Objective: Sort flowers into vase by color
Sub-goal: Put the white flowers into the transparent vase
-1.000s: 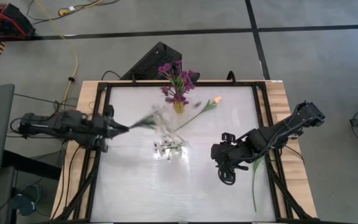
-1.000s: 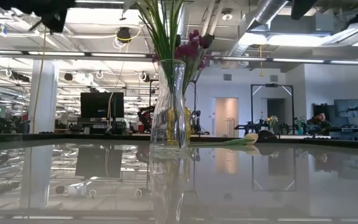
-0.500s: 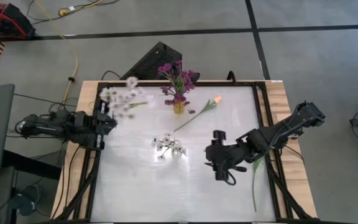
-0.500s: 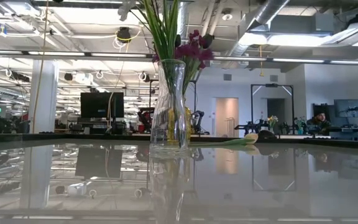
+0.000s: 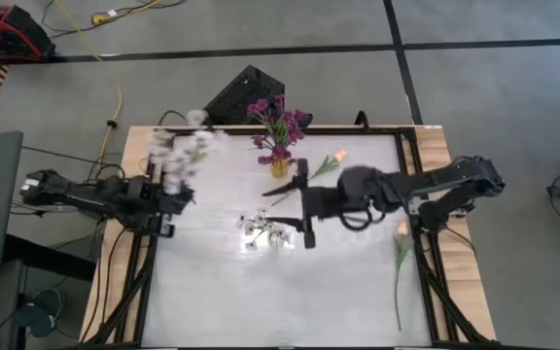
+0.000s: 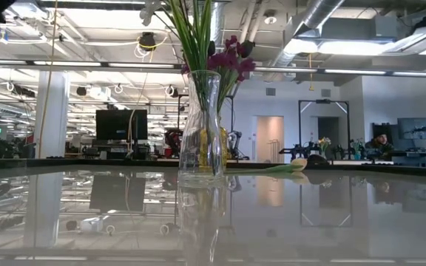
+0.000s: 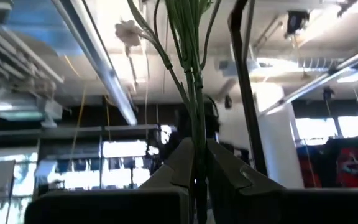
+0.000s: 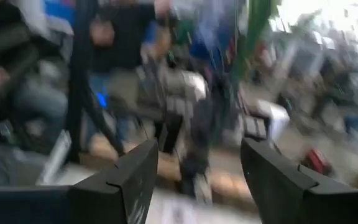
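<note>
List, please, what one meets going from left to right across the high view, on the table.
Left gripper shut on a white spray → white flowers upright in a clear vase → vase of purple flowers → right gripper, fingers open → tulip by the right edge.

No legible text, label, brand, number or sign anywhere: none on table, arms or floor from above, none in room beyond table edge, none in either wrist picture. Distant screens and fixtures too small or blurred to read.
</note>
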`<state>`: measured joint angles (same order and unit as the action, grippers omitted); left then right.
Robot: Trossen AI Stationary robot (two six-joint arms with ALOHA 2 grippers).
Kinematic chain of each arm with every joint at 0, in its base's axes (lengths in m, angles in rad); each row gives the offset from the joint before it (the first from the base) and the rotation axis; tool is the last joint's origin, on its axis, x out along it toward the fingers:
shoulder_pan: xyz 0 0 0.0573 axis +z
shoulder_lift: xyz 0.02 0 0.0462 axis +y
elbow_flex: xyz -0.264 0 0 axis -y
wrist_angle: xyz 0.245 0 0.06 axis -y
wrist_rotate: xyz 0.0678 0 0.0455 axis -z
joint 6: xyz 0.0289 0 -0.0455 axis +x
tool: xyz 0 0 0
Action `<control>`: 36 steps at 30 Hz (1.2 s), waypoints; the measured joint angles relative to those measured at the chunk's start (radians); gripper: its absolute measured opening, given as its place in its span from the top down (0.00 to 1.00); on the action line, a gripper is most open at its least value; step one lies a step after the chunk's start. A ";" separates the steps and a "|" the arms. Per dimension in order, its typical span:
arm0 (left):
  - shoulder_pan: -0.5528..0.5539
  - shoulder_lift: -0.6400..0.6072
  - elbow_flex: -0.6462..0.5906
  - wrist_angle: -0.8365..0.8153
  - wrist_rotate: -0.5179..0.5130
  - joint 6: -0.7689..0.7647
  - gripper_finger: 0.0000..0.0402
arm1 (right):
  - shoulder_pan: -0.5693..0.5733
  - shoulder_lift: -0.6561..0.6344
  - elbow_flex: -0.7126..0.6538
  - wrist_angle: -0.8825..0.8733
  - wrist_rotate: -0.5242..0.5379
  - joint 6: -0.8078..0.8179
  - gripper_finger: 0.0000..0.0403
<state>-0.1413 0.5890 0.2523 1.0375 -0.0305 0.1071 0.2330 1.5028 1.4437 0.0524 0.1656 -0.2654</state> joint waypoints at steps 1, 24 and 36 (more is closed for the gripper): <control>0.000 0.047 0.024 0.002 0.001 -0.011 0.97 | -0.026 0.016 0.001 0.051 -0.055 0.002 0.37; 0.031 0.445 0.283 -0.082 0.095 0.010 0.97 | -0.114 0.159 0.006 0.288 -0.201 -0.010 0.37; 0.046 0.460 0.283 -0.075 0.087 0.006 0.97 | -0.128 0.159 0.006 0.322 -0.217 0.029 0.53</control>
<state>-0.0952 1.0493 0.5350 0.9622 0.0562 0.1127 0.1054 1.6615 1.4494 0.3743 -0.0509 -0.2359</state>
